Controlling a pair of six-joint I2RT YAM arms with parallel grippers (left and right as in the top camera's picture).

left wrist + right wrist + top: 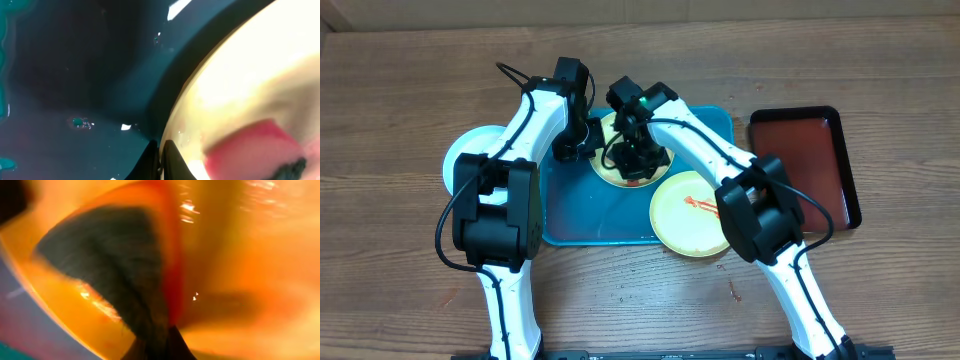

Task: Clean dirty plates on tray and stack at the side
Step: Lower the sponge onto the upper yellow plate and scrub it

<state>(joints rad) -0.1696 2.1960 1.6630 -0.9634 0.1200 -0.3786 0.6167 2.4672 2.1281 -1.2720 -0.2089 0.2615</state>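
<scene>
While both claws sit low on one plate, step: wipe underway, by my read.
L claw (568, 150): fingers pressed together at the rim of the rear plate (605, 172); pinching the rim or only beside it, can't tell.
R claw (638, 165): closed on what looks like a dark pad (100, 270) fanning out ahead of its tips, down on the plate's inside.
Rear plate: yellow-green, directly under R claw, just inboard of L claw, on the tray (580, 215).
Front plate (688, 222): yellow-green, behind R claw toward that arm's base, overhanging the tray rim; red smear (700, 205) on it.
Blue plate (460, 158): off the tray on the table (400, 80), outboard of L claw.
Brown tray (805, 160): outboard of R claw, well apart.
Done (est.): 1 of 3. Blue plate set aside, no smear on the part showing.
To do (est.): finish rear plate, wipe front plate, stack both on blue.
Hidden: much of blue plate under L arm; rear plate's centre under both claws, so sauce remaining is unknown.
Unclear: R wrist view is an orange blur; the pink-red patch (250, 150) w/ a black edge in L wrist view is sauce or pad, can't say.
</scene>
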